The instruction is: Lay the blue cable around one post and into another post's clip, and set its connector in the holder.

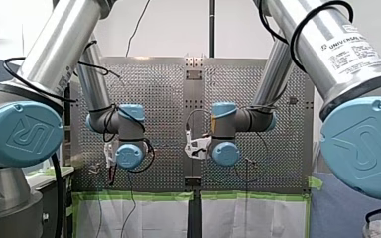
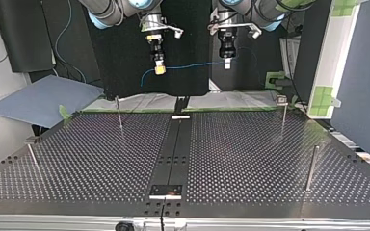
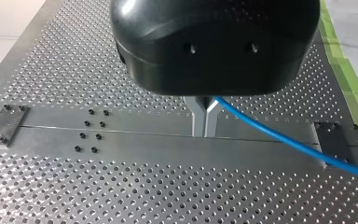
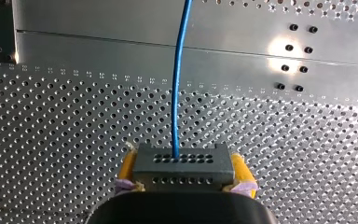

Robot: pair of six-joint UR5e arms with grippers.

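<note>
Perforated metal bench (image 2: pixel 250 159) filling the lower half of the top view, split down the middle by a dark centre strip (image 2: pixel 177 144). Well above it, in the upper middle of that frame, blue cable (image 2: pixel 192 66) strung almost level between both end effectors, with a loose tail drooping at the left. Seen from the right wrist, cable end entering a dark grey connector (image 4: pixel 182 164), clamped on both sides by the yellow pads (image 4: pixel 127 168) of my right end effector (image 4: pixel 182 177). Narrow and drawn almost together, the metal fingers (image 3: pixel 196 116) of my left end effector (image 3: pixel 204 123), apparently pinching the cable, which runs out from beside them and off over the strip. Cable and connector both in the air, clear of bench and posts (image 2: pixel 119 114). Four thin posts upright, the upper-right one capped by a small clip (image 2: pixel 282 100). Dark plate (image 2: pixel 166 190) at bottom centre. Beyond, black backdrop (image 2: pixel 125 53), blue-grey sheet (image 2: pixel 38 98) at left, green tape (image 2: pixel 274 77) at upper right.
</note>
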